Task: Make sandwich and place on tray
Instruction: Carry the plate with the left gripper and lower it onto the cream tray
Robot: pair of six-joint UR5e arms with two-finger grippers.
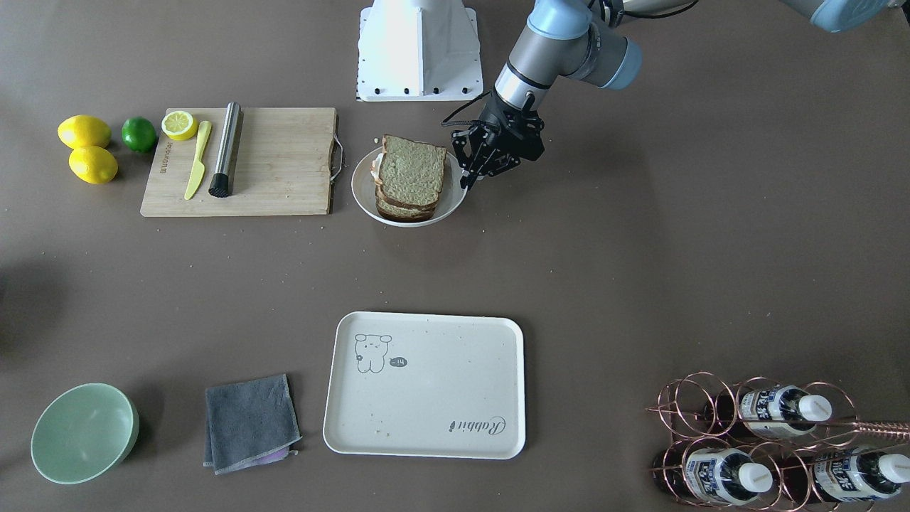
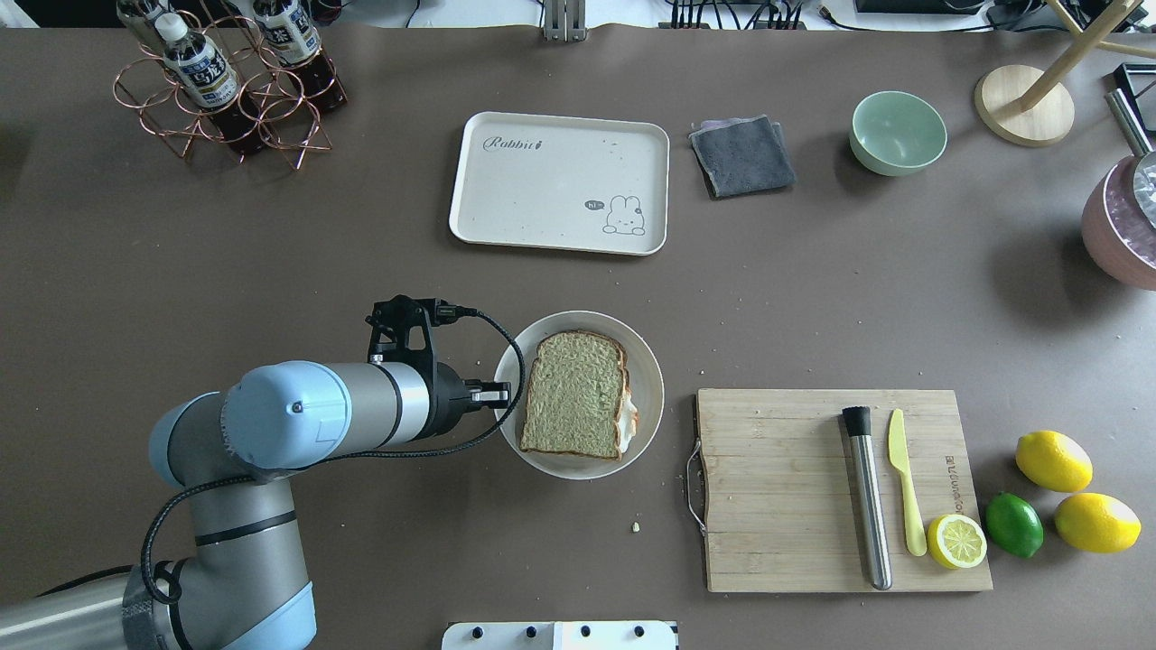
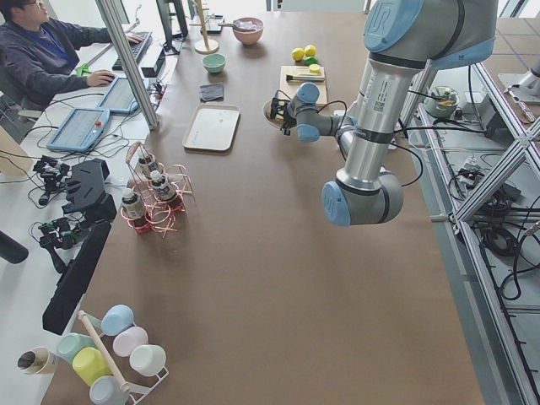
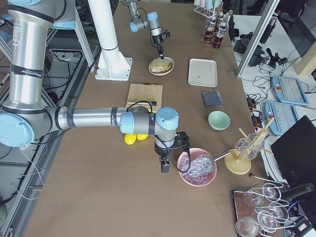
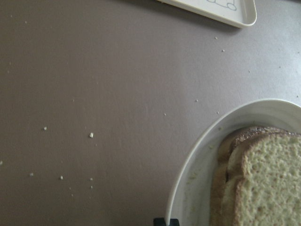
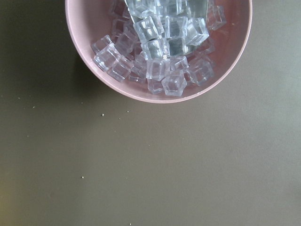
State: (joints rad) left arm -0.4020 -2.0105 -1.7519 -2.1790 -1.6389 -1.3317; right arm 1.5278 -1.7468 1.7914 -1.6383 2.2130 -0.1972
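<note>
The sandwich (image 2: 575,404) lies on a round white plate (image 2: 646,361), two brown-crusted slices with egg white (image 2: 629,420) showing at one edge. It also shows in the front-facing view (image 1: 411,178) and the left wrist view (image 5: 263,183). My left gripper (image 2: 503,393) sits at the plate's rim on the side away from the cutting board, jaws closed on the rim (image 5: 197,174). The cream tray (image 2: 542,190) lies bare beyond the plate. My right gripper (image 4: 163,165) hangs beside a pink bowl of ice (image 6: 94,89), far from the sandwich. I cannot tell whether it is open or shut.
A wooden cutting board (image 2: 786,487) with a steel muddler, yellow knife and lemon half lies right of the plate, with lemons and a lime beyond it. A grey cloth (image 2: 742,155) and green bowl (image 2: 898,133) lie right of the tray. A copper bottle rack (image 2: 226,90) stands far left.
</note>
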